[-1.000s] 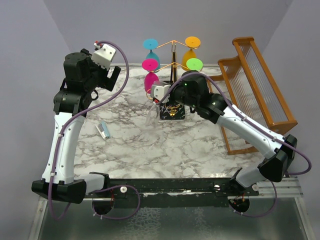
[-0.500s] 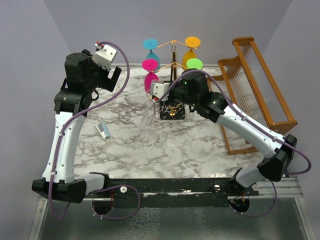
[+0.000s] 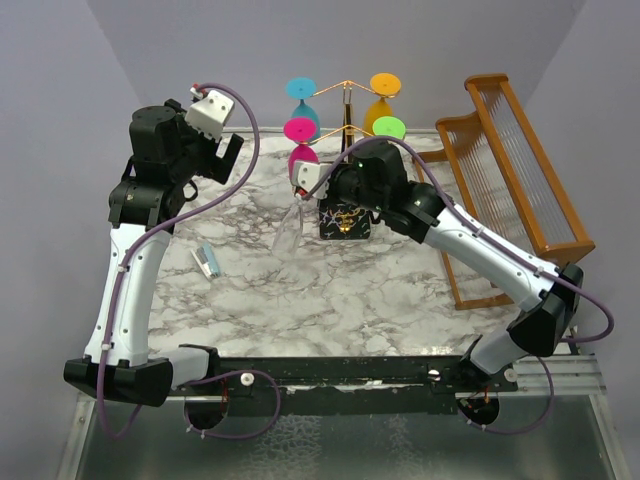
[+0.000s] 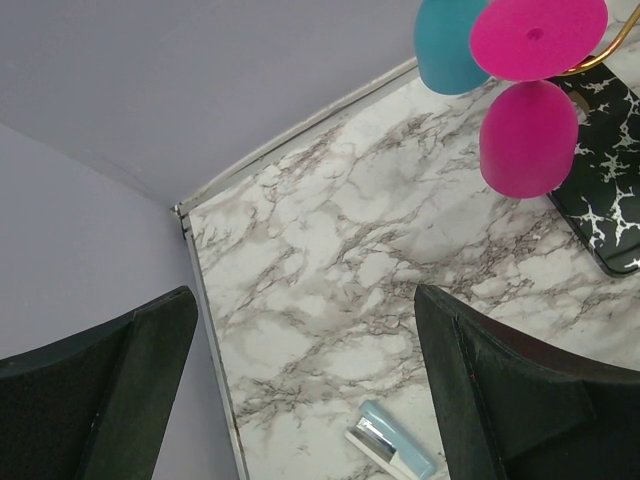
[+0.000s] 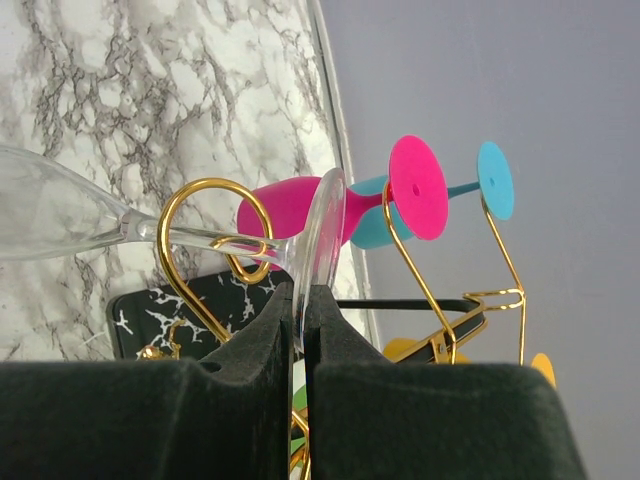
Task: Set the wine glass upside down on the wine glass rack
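Note:
The clear wine glass (image 5: 60,212) is held by its foot, and my right gripper (image 5: 303,300) is shut on the foot's rim. In the top view the glass (image 3: 288,228) hangs bowl-down from that gripper (image 3: 303,186), just left of the wine glass rack (image 3: 343,222), a gold wire stand on a black speckled base. In the right wrist view the glass stem crosses a gold scroll arm (image 5: 205,188). My left gripper (image 3: 226,155) is raised at the back left, open and empty, its fingers (image 4: 520,400) wide apart over the marble.
Pink (image 3: 301,131), blue (image 3: 300,89), orange (image 3: 384,84) and green (image 3: 388,128) glasses hang upside down on the rack. A brown wooden slatted rack (image 3: 520,170) stands at the right. A light blue stapler (image 3: 206,260) lies on the marble table (image 3: 330,300) at the left.
My right arm has moved slightly left, carrying the clear glass a little farther from the rack base. The left arm has not moved.

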Available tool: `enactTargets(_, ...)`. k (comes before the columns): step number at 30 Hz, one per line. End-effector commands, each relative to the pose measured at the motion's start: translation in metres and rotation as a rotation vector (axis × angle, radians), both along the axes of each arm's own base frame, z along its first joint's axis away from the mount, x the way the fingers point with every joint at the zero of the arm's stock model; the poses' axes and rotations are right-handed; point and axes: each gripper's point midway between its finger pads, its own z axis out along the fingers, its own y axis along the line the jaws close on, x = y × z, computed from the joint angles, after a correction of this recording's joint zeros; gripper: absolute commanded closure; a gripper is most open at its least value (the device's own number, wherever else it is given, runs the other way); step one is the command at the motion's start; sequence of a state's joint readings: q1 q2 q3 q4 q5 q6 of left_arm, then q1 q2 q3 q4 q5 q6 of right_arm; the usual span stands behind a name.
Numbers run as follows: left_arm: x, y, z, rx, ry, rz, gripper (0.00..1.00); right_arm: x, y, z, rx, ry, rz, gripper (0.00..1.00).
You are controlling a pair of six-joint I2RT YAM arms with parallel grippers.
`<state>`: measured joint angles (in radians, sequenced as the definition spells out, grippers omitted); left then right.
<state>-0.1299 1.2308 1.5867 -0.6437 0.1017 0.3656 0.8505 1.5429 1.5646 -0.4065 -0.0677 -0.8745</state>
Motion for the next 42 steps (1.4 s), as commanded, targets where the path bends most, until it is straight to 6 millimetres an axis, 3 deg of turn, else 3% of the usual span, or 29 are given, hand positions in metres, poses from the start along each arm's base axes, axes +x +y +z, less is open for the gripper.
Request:
enactTargets(1,0.000,-0.002,0.002,-0.010,-0.011,-0.021,0.07,0.008,0.007,0.029,0.091,-0.045,-0.051,0.99)
enactTargets(12,0.001,-0.003,-0.002,-0.007,-0.003,-0.025,0.07,0.019,0.010,0.025,0.119,-0.029,-0.107,0.99)
enactTargets(17,0.001,-0.003,-0.003,-0.006,-0.001,-0.026,0.07,0.029,0.005,0.035,0.152,-0.047,-0.177,0.98)
enactTargets(24,0.000,-0.003,-0.004,-0.005,0.002,-0.029,0.07,0.039,-0.010,0.026,0.091,-0.125,-0.246,0.98)
enactTargets(31,-0.001,-0.004,-0.005,-0.007,0.003,-0.031,0.07,0.032,-0.017,0.021,0.024,-0.164,-0.204,0.95)
enactTargets(42,-0.002,-0.004,-0.001,-0.014,-0.005,-0.030,0.07,0.018,-0.011,0.015,-0.036,-0.156,-0.100,0.91)
